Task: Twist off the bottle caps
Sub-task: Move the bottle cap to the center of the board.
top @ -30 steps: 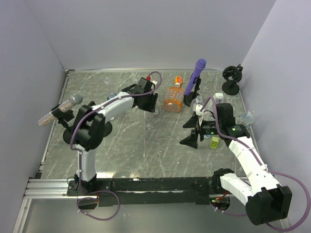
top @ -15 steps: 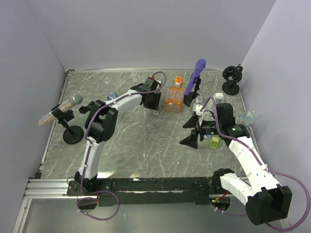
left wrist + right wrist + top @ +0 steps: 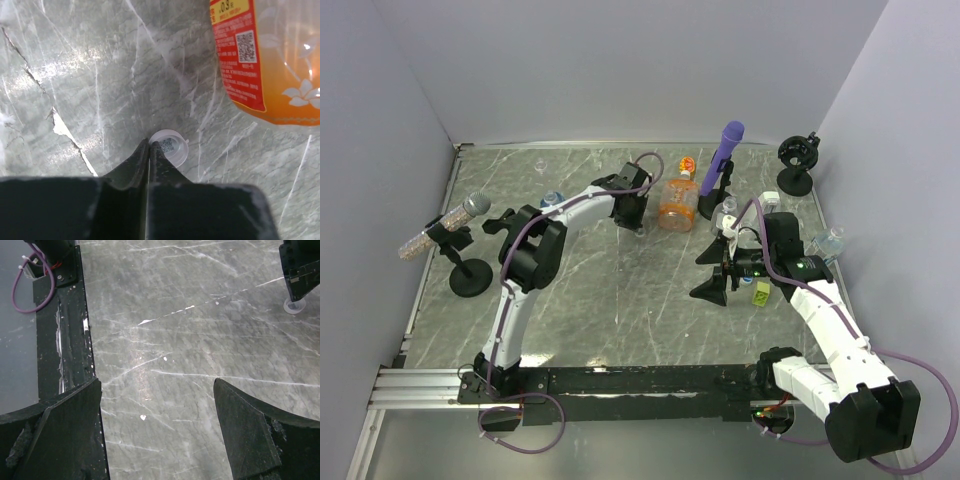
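Orange bottle (image 3: 675, 207) lies by the desk's (image 3: 620, 300) far edge, left hand (image 3: 150, 144) shut tight touching a white cap (image 3: 173, 150), right hand (image 3: 157, 385) wide.

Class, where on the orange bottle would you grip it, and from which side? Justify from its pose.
Probably the body of the orange bottle, from above, fingers on its left and right flanks: it seems to lie flat, its cap pointing to the far side, so the flanks face sideways.
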Robot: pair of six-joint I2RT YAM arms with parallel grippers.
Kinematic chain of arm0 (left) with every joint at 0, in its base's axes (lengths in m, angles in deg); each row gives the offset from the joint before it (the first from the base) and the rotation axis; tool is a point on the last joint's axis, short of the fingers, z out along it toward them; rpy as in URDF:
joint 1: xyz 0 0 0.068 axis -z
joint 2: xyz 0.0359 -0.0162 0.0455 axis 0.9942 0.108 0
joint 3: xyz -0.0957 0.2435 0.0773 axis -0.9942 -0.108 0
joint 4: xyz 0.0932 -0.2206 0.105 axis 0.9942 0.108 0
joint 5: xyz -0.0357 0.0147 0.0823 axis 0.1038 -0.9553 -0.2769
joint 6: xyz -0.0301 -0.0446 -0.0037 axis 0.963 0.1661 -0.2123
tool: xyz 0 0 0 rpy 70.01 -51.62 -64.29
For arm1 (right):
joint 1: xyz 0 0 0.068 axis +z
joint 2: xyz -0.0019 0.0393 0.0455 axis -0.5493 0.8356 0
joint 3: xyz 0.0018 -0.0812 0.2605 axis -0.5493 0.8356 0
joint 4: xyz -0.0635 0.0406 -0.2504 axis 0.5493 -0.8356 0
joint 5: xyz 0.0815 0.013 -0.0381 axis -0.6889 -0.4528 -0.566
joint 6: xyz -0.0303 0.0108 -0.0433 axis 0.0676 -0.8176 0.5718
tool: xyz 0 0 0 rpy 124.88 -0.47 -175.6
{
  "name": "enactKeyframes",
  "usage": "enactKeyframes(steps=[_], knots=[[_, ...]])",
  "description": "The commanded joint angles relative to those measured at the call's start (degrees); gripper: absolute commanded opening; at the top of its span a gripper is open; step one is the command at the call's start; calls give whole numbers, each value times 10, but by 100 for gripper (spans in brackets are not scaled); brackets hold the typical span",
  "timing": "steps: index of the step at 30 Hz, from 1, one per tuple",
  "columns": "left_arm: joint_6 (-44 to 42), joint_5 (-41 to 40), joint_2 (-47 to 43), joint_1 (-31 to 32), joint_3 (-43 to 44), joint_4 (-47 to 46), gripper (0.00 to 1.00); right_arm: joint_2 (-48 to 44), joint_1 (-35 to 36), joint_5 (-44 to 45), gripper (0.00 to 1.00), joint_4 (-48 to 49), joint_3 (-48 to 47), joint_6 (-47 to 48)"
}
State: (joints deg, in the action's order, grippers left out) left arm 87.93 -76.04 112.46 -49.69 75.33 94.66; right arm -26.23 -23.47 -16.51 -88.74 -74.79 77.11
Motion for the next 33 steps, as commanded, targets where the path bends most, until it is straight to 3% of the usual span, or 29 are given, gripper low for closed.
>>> enactKeyframes(steps=[1,13,19,21,26,33], knots=[[-27,-35,-37,12,-33,16,1,-1,-3,-11,99,9,-1,8],[-81,-147,-267,9,-331,2,1,-3,-4,-17,99,10,-1,8],[-90,-187,-315,-26,-395,-5,2,-1,-2,-19,99,10,1,8],[-91,-191,-317,-26,-393,-2,6,-1,-2,-19,99,9,1,8],[-90,-203,-308,-26,-363,15,33,0,-2,-18,99,7,1,9],[-87,-181,-318,1,-291,66,50,5,-2,-20,99,5,-1,11]])
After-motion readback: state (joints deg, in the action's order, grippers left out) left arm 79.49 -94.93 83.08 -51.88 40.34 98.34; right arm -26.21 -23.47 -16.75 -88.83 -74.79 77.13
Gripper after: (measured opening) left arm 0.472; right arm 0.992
